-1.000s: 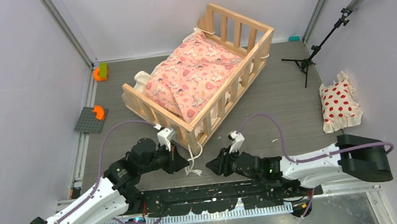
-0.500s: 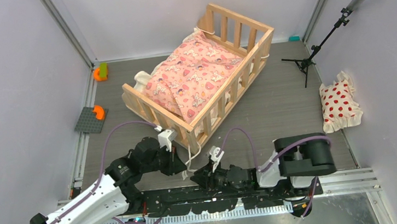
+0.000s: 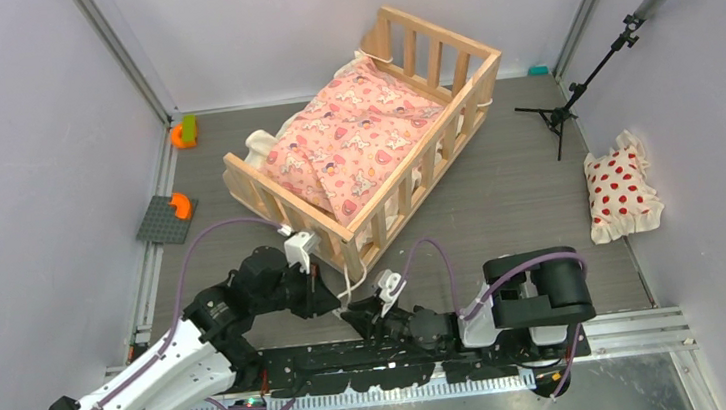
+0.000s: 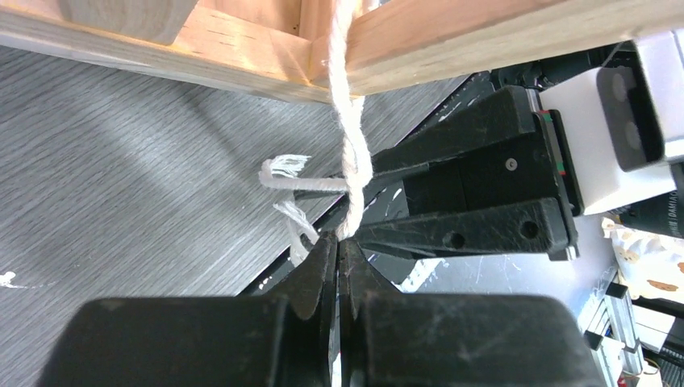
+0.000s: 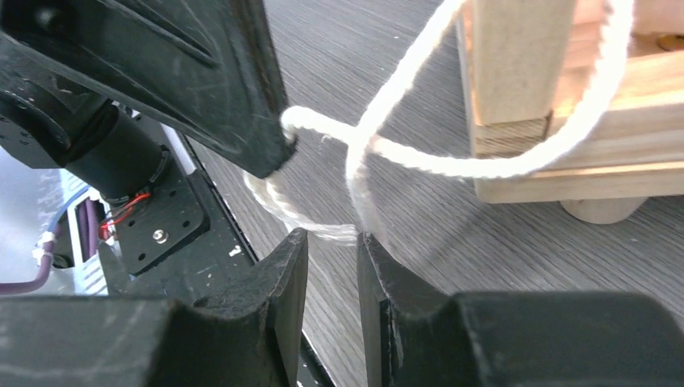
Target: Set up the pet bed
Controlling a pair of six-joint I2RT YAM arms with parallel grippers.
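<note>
Jaws, left gripper (image 4: 339,242): clenched tight on a cream cord (image 4: 352,153), pinched at the very tips.
Jaws, right gripper (image 5: 332,238): narrowly apart. A strand of the cord runs down to the gap at the tips. It is not gripped.
Grippers, relation: tip to tip, close together, low over the table (image 3: 519,200) near its front edge.
Cord: hangs from the near corner of the pet bed (image 3: 283,195). Two strands are twisted together above the left gripper, and one frayed end sticks out sideways.
Pet bed: stands on the table, middle to rear, set at a slant. Its near corner is just beyond both grippers, and one round foot shows under that corner.
Cushion (image 3: 352,136): pink print, lying inside the pet bed.
Pillow (image 3: 619,190): white with red dots, on the table by the right wall, well apart from the pet bed.
</note>
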